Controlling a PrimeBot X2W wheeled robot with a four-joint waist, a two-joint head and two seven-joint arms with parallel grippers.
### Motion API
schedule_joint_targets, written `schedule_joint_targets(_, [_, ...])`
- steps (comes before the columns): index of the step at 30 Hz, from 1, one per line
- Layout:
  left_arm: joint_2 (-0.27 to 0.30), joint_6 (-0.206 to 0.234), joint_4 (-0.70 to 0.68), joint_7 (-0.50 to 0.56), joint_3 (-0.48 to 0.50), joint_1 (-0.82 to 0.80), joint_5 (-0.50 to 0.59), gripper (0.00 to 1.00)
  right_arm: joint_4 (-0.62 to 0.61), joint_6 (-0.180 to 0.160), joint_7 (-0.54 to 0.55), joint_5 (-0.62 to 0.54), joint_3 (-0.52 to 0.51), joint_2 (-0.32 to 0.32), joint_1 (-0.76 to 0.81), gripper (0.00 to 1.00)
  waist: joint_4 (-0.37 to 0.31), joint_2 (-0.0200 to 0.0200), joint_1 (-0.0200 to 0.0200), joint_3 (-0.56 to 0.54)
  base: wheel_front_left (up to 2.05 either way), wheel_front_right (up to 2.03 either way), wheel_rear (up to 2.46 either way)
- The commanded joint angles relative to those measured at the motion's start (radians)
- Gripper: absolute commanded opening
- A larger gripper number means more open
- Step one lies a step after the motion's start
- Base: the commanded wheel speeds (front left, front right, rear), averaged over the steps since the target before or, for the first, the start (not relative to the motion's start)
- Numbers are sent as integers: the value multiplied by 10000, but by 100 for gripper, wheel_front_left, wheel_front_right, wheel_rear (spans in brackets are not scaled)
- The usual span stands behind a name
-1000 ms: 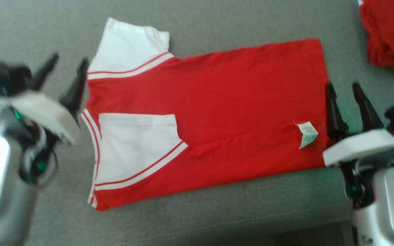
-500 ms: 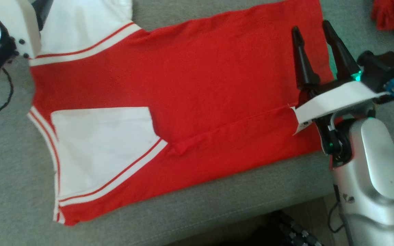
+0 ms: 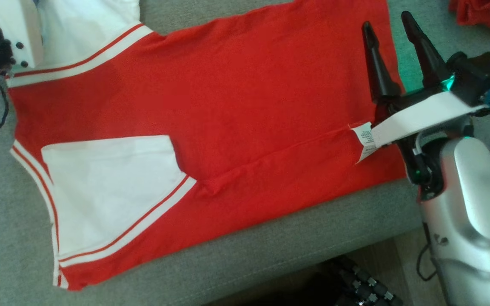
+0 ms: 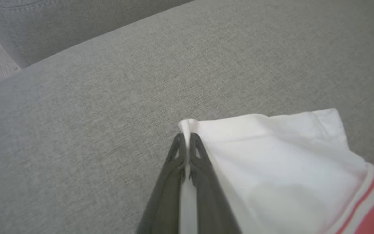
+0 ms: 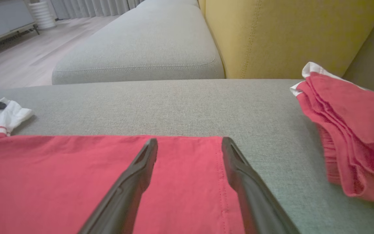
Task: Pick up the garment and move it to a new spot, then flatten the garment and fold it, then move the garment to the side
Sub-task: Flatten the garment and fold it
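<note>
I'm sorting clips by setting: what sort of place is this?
Probably a living room: the red garment lies on a grey sofa seat, with a yellow back cushion and wood floor beyond.

No text, number or brand can be read in any view.

Printed item 1: a white care label [image 3: 364,139] on the red garment [image 3: 249,106], seen in the head view. It sits at the end of a raised line in the fabric, near the garment's right-hand edge. The label lies tilted, with one corner pointing down. Its face carries several rows of small dark print. The rows are too fine and too blurred to resolve into letters or symbols.

Printed item 2: a small dark mark [image 3: 440,240] on the silver shell of the right forearm [image 3: 479,204], low on its left side. Its form cannot be resolved.
</note>
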Motion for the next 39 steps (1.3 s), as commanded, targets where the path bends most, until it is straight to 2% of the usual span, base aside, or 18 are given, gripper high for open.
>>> schedule_joint_targets(1, [480,11,-307,-53,264,-422,-86,0,-388,65,149,-86,142,-177,-188,100,72,0,0,-22,0,0,0])
schedule_joint_targets(3, [435,0,-356,-276,237,-455,-119,0,-379,65,388,-190,129,-355,-369,100,160,0,0,-59,0,0,0])
schedule_joint_targets(6, [271,-22,-532,-915,186,-532,-194,0,-2,65,1150,-538,69,-951,-1054,100,411,0,0,-162,0,0,0])
schedule_joint_targets(12, [-69,-42,-1051,-1794,83,-276,-402,0,1320,65,2738,-589,299,-2052,-2156,100,1003,0,0,-352,0,0,0])
schedule_joint_targets(21, [-305,-29,-2381,-2769,12,604,-700,0,2348,65,4718,498,1240,-3545,-2975,100,1794,0,0,-361,0,0,0])
schedule_joint_targets(28, [-419,18,-2884,-2907,-156,951,-716,0,2601,65,5814,1590,1843,-3977,-3167,100,2045,0,0,-329,0,0,0])
schedule_joint_targets(32, [-480,30,-2979,-2963,-210,1006,-758,0,2692,65,6299,2198,2077,-4133,-3241,44,2120,0,0,-330,0,0,0])
schedule_joint_targets(35, [-513,42,-2965,-3082,-213,1044,-780,0,2755,65,6432,2471,2162,-4174,-3237,25,2153,0,0,-372,0,0,0])
schedule_joint_targets(37, [-521,54,-2928,-3193,-191,1083,-794,0,2867,65,6321,2524,2132,-4199,-3238,1,2169,0,0,-423,0,0,0])
schedule_joint_targets(39, [-528,76,-2896,-3337,-151,1135,-809,0,3000,65,5967,2444,2048,-4195,-3265,0,2182,0,0,-494,0,0,0])
